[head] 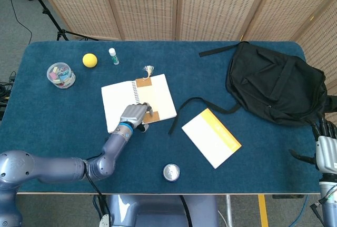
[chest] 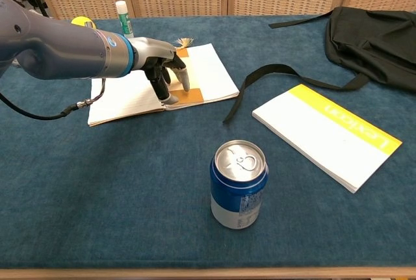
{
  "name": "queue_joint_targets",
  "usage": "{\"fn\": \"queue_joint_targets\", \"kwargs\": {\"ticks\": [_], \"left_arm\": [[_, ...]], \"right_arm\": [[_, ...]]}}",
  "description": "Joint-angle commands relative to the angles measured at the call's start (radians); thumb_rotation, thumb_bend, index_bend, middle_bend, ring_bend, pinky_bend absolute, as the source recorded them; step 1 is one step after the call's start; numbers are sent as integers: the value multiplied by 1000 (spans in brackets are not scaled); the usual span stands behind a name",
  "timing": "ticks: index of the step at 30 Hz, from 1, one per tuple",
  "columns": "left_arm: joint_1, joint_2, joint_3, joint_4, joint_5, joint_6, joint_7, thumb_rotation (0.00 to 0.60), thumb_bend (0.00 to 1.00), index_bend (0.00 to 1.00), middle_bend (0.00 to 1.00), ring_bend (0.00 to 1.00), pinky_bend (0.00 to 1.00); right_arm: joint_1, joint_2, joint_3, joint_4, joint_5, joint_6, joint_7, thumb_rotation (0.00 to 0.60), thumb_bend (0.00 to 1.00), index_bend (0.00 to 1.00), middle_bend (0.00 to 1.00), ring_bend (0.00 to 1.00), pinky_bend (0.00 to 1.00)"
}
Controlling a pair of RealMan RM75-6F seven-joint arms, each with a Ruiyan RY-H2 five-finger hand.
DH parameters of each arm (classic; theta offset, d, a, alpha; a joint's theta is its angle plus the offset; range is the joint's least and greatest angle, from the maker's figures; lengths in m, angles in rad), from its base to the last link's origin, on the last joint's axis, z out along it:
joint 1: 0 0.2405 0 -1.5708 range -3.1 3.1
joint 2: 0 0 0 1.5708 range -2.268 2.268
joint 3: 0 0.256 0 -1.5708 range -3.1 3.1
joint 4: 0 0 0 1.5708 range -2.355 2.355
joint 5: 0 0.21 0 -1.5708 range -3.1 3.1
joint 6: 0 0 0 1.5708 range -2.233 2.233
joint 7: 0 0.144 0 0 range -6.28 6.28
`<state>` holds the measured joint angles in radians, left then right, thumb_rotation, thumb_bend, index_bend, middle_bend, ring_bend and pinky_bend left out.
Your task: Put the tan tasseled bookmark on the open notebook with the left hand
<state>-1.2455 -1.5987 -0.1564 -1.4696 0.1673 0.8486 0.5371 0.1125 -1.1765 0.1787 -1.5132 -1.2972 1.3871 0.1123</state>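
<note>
left hand (chest: 159, 65), fingers spread downward, fingertips resting on the bookmark (head: 148, 98); its long axis runs away from the hand along the notebook (head: 119, 103).

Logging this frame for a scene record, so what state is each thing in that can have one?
notebook: open, lying flat.
tan tasseled bookmark: flat along the notebook's middle, tassel past the far edge.
left hand: fingers pointing down at the bookmark's near end.
right hand: at the table's edge, holding nothing.
can: upright, unopened.
backpack: lying slumped.
yellow-edged book: closed.
glue stick: upright, capped.
</note>
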Motion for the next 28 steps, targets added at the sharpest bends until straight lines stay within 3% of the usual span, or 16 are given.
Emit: {"fn": "queue_joint_targets", "kwargs": {"ticks": [1, 10, 11, 13, 16, 19, 22, 26, 28], "left_arm": [[9, 8, -9, -12, 16, 7, -6, 600, 382, 361, 199, 189, 221], [47, 81, -37, -99, 84, 17, -41, 600, 352, 362, 174, 189, 221], [57, 101, -40, -120, 112, 20, -50, 600, 329, 362, 157, 182, 220], [92, 147, -36, -175, 209, 43, -75, 600, 176, 273, 59, 100, 198], [206, 214, -4, -269, 503, 202, -148, 600, 6, 57, 0, 1, 71], [338, 253, 59, -297, 763, 378, -245, 600, 0, 0, 0, 0, 9], [468, 287, 129, -276, 938, 542, -324, 600, 0, 0, 0, 0, 0], [561, 309, 170, -249, 1008, 632, -388, 600, 0, 0, 0, 0, 0], [679, 335, 226, -214, 1013, 717, -458, 600, 0, 0, 0, 0, 0]], "right_arm": [[0, 0, 0, 0, -1, 0, -1, 600, 22, 154, 0, 0, 26], [0, 0, -1, -3, -5, 4, -3, 600, 27, 154, 0, 0, 26], [-1, 0, -1, -4, -6, 6, -2, 600, 26, 154, 0, 0, 26], [-2, 2, 0, -6, -9, 12, 1, 600, 21, 154, 0, 0, 26], [-3, -2, -1, 2, -39, 38, 10, 600, 8, 119, 0, 0, 26], [-6, -22, 0, 28, -86, 91, 13, 600, 1, 24, 0, 0, 13], [-9, -43, -1, 50, -128, 141, 19, 600, 0, 0, 0, 0, 0], [-10, -48, -6, 51, -143, 153, 17, 600, 0, 0, 0, 0, 0], [-13, -50, -9, 46, -148, 159, 8, 600, 0, 0, 0, 0, 0]]}}
